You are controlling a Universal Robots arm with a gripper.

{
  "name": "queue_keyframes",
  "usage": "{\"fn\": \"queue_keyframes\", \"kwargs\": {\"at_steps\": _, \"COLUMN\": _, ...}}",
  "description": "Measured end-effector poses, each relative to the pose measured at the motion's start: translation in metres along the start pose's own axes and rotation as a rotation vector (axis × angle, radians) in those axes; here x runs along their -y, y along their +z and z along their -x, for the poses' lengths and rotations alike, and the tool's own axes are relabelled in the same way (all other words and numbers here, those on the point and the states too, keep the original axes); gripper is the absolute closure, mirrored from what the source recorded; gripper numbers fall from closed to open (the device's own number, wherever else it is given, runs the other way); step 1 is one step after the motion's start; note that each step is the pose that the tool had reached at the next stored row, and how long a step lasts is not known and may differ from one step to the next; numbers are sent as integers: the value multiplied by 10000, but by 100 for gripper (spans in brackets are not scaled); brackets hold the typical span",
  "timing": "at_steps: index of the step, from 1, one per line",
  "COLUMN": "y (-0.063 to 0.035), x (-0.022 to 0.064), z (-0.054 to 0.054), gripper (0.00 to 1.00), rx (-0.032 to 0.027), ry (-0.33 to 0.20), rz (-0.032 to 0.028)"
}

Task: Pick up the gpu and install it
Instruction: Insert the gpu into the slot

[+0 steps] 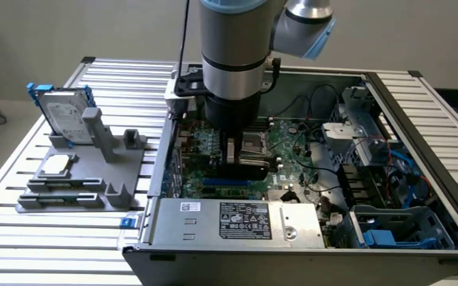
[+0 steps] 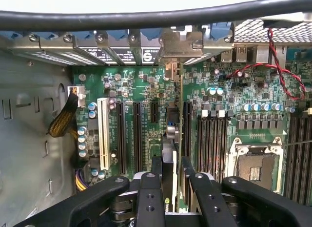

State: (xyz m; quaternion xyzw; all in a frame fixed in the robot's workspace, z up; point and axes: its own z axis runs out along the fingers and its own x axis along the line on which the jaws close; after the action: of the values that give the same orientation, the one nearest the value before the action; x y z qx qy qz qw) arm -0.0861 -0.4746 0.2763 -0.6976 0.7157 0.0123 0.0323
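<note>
Gpu (image 2: 171,127) stands on edge, clamped in the gripper (image 2: 171,164), long axis toward the rear slot brackets (image 2: 122,47).

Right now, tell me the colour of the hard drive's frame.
Blue frame, best in the exterior view.

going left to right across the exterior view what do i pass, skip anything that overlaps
hard drive standing on the grey fixture → gpu held by the gripper over the motherboard → blue drive tray in the case's corner
</note>
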Motion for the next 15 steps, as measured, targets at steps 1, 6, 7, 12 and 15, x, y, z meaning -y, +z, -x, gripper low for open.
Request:
{"fn": "queue_keyframes", "kwargs": {"at_steps": 1, "y": 3, "x": 0, "z": 0, "gripper": 74, "rx": -3, "ry": 71, "rz": -4}}
{"fn": "queue_keyframes", "kwargs": {"at_steps": 6, "y": 9, "x": -1, "z": 0, "gripper": 74, "rx": -4, "ry": 107, "rz": -2}}
{"fn": "queue_keyframes", "kwargs": {"at_steps": 7, "y": 11, "x": -1, "z": 0, "gripper": 74, "rx": -2, "ry": 107, "rz": 2}}
{"fn": "queue_keyframes", "kwargs": {"at_steps": 12, "y": 19, "x": -1, "z": -1, "gripper": 74, "rx": -2, "ry": -79, "rz": 53}}
{"fn": "queue_keyframes", "kwargs": {"at_steps": 15, "y": 23, "x": -1, "z": -1, "gripper": 74, "rx": 2, "ry": -166, "rz": 65}}
